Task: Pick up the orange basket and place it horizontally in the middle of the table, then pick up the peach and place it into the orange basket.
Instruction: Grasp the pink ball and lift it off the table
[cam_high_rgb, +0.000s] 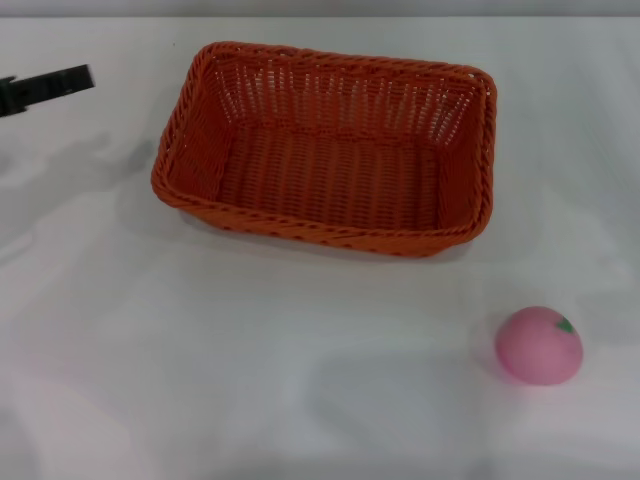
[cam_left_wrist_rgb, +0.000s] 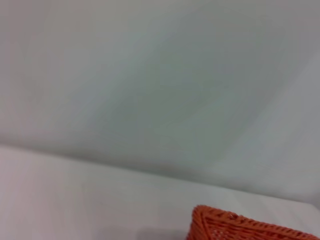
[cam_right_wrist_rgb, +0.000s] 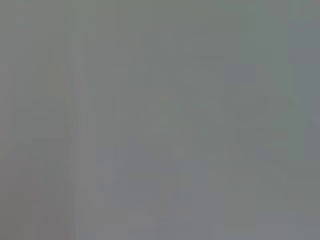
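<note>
Orange basket (cam_high_rgb: 325, 150) flat on table (cam_high_rgb: 250, 380), long side across, roughly central toward the far edge, mouth up and ready to receive. Peach (cam_high_rgb: 538, 345) near right front, well apart from basket, bare surface all round for approach. Left gripper (cam_high_rgb: 45, 85) off basket's left side, clear of rim; cannot tell whether clenched or released. Right gripper unseen

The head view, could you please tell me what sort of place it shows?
Probably a robot test bench: a plain white table with only an orange basket, a toy peach, and the left claw at its edge.
</note>
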